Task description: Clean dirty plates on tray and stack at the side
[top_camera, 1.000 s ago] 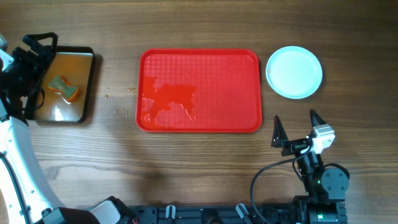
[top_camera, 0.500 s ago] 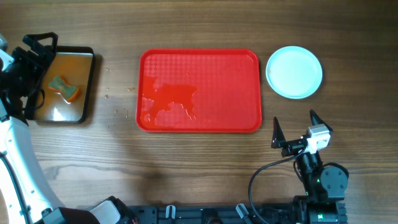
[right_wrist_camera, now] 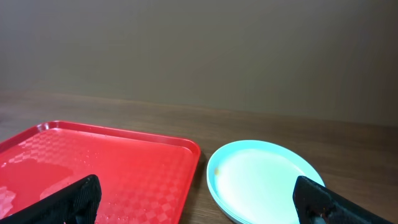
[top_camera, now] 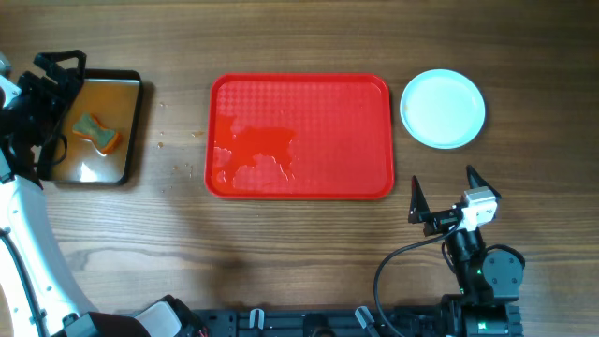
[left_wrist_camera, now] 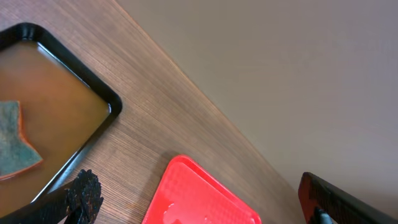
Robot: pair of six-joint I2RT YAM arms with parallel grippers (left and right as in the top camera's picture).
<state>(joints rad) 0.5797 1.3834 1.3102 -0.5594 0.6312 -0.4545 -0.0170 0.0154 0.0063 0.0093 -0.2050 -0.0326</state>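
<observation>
One plate stack (top_camera: pixel 443 108): sits on the table (top_camera: pixel 299 243) just right of the tray (top_camera: pixel 365 94), close to it but not touching. The top face looks wiped plain. I cannot count the layers.
Tray: carries no plates, only a wet patch (top_camera: pixel 255 154) at its front left.
Right gripper (top_camera: pixel 444 180): fingers spread wide and holding nothing, raised well above the table in front of the stack.
Left gripper (left_wrist_camera: pixel 196 186): fingers apart and empty, over the left side of the black pan (top_camera: pixel 131 126). The sponge (top_camera: pixel 97 133) lies in the brown liquid.
Step in hand (my judgement): final check and park, since cleaning and stacking look complete.
Procedure: I inspect the top plate's rim through the right wrist view for leftover sauce. I route both arms wide of the stack so nothing nudges it.
</observation>
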